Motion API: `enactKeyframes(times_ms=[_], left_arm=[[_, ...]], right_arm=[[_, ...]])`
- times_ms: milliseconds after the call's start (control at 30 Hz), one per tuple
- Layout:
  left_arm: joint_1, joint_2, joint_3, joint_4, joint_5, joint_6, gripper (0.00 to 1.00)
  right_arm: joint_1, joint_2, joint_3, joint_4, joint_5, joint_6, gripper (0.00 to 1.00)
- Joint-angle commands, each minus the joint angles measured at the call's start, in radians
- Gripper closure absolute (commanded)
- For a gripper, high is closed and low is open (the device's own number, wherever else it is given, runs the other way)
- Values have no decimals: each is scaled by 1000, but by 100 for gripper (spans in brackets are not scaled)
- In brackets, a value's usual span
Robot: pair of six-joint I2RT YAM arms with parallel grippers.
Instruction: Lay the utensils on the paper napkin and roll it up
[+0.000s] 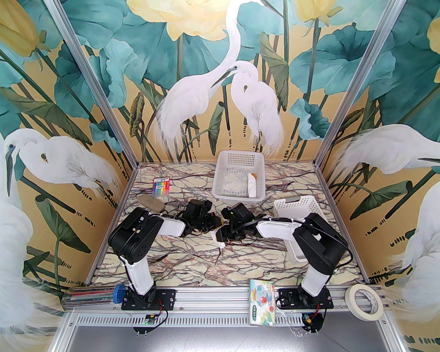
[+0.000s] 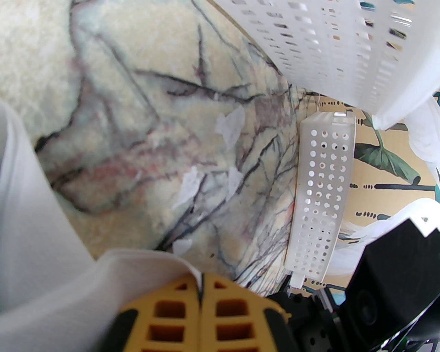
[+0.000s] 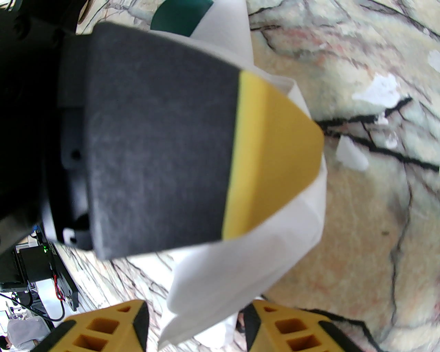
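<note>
L gripper (image 2: 200,285) pinches paper napkin (image 2: 41,240); R gripper (image 3: 196,309) straddles it.
L tips clenched on edge, prob. to hold wrap taut; R fingers (image 3: 110,326) apart, fold betw. them; teal utensil (image 3: 180,13) peeks beyond L's tip.

The marble-patterned table (image 1: 192,261) carries a white slotted basket (image 1: 217,173) at its far middle and a second white perforated basket (image 1: 298,205) near its right edge. At far left lies a flat pack of coloured markers (image 1: 161,187), with a tan, stone-like lump (image 1: 151,203) just nearer. Small torn white paper scraps (image 2: 231,127) dot the middle. The paper napkin (image 3: 282,240) sits over the centre; whether it rests on the marble cannot be told. On the near rail are a cartoon-printed tissue pack (image 1: 263,302), a masking tape roll (image 1: 364,302) and a blue-capped clear tube (image 1: 92,297).
</note>
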Motion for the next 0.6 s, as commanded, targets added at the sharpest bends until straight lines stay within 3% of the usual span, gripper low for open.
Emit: enactKeyframes(times_ms=[0, 267, 567], left_arm=[[-1, 10, -23, -30, -45, -1, 100], [-2, 7, -22, -31, -45, 0, 100], [-1, 3, -16, -26, -37, -5, 100]], right_arm=[[3, 27, 20, 9, 13, 17, 53], [6, 15, -23, -29, 13, 16, 68], [19, 24, -46, -82, 22, 2, 75]])
